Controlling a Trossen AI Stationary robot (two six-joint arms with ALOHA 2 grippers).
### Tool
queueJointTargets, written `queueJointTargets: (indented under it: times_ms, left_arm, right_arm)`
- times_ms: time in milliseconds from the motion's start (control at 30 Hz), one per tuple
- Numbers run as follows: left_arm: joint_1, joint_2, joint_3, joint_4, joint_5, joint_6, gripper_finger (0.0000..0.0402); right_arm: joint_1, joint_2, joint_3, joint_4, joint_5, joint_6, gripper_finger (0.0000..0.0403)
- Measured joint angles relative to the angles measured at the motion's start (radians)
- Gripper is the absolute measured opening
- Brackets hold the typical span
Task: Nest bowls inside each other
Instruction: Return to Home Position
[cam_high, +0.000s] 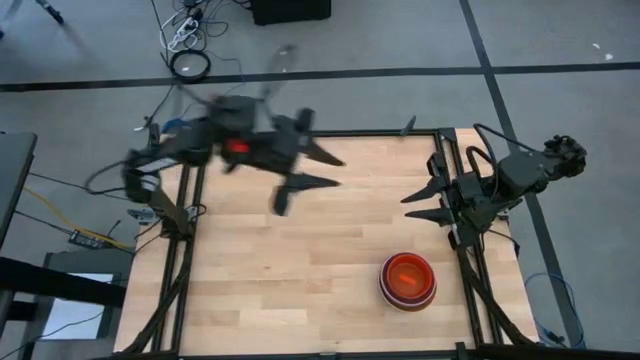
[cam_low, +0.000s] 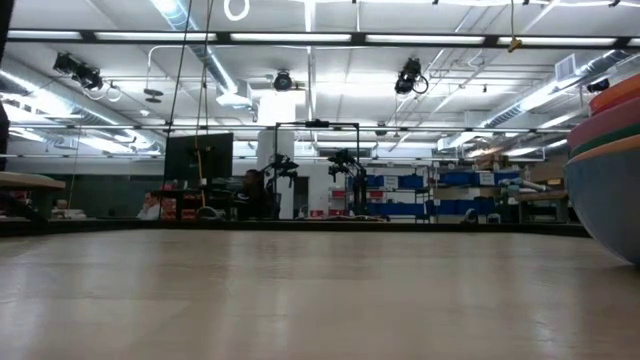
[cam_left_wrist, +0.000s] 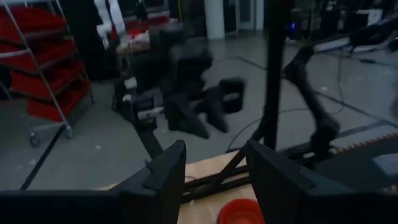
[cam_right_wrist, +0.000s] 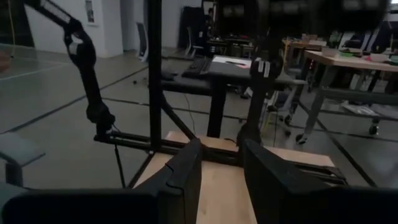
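Observation:
The bowls stand nested in one stack on the wooden table, near its right front; an orange bowl lies on top. In the low view the stack fills the right edge, resting on its grey-blue bottom bowl. My left gripper hangs open above the middle of the table's far half, pointing level toward the right, far from the stack. My right gripper hangs open at the right side, pointing left, behind the stack and above it. Nothing is between either pair of fingers. The left wrist view shows the orange bowl.
Black frame rails run along the table's left, right and far edges. Bare wood lies left of the stack. Cables lie on the floor behind the table.

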Motion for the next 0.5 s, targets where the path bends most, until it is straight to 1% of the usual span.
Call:
queueJointTargets:
  times_ms: [67, 133, 233, 333, 500]
  left_arm:
    - [-0.009, -0.067, -0.018, -0.026, -0.026, 0.003, 0.0176]
    - [-0.020, -0.138, -0.065, -0.050, -0.048, 0.002, 0.0176]
    - [-0.039, -0.262, -0.192, -0.056, -0.087, -0.006, 0.0176]
    - [-0.065, -0.405, -0.375, -0.004, -0.152, -0.049, 0.0176]
    - [-0.109, -0.642, -0.748, 0.243, -0.165, -0.086, 0.0176]
  right_arm:
    - [0.000, 0.002, 0.000, 0.002, 0.000, 0.002, 0.0105]
    - [0.000, 0.006, 0.000, 0.001, 0.000, 0.003, 0.0106]
    - [0.000, 0.012, 0.000, 0.004, 0.000, 0.004, 0.0107]
    - [0.000, 0.020, 0.000, 0.005, 0.000, 0.008, 0.0106]
    - [-0.001, 0.027, 0.000, 0.011, 0.001, 0.008, 0.0107]
